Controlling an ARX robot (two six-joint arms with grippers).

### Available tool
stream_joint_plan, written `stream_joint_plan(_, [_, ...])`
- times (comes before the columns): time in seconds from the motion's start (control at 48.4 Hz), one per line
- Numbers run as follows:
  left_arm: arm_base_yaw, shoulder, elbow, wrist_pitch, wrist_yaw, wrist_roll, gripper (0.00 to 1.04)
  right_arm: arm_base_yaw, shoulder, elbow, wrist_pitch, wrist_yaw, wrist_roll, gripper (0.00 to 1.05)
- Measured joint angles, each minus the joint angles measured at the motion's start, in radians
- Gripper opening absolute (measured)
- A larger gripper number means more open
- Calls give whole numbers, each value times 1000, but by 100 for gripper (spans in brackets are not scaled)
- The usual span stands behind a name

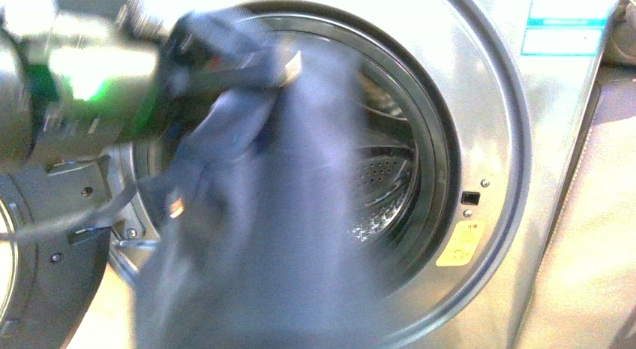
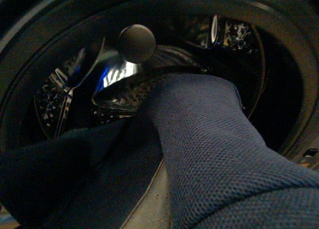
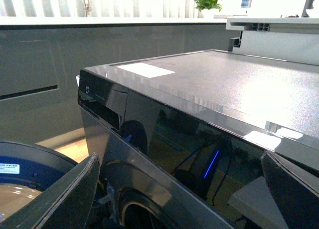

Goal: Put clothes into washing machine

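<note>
The clothes (image 1: 255, 214), a dark navy garment, hang blurred in front of the washing machine's (image 1: 487, 139) open porthole. They cover its left and middle and reach down past the lower rim. My left gripper (image 1: 244, 71) is shut on the clothes at the porthole's upper left. In the left wrist view the navy fabric (image 2: 209, 139) drapes over the jaws and hides them, with the perforated drum (image 2: 70, 99) just beyond. My right gripper (image 3: 179, 199) is open and empty, up beside the washing machine's (image 3: 209, 84) top front edge.
The open door (image 1: 30, 251) stands at the left of the porthole. A yellow sticker (image 1: 461, 244) and a blue-white label (image 1: 566, 22) mark the front panel. A beige cloth (image 1: 592, 214) hangs at the right. A round dark knob (image 2: 136, 43) shows before the drum.
</note>
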Motion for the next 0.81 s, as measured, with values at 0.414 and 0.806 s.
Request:
stream_joint_plan(0.414, [11, 215, 42, 109, -26, -13, 6, 0, 0, 0, 0, 0, 0, 97])
stream_joint_plan(0.806, [-13, 514, 302, 175, -117, 77, 6, 0, 0, 0, 0, 0, 0, 97])
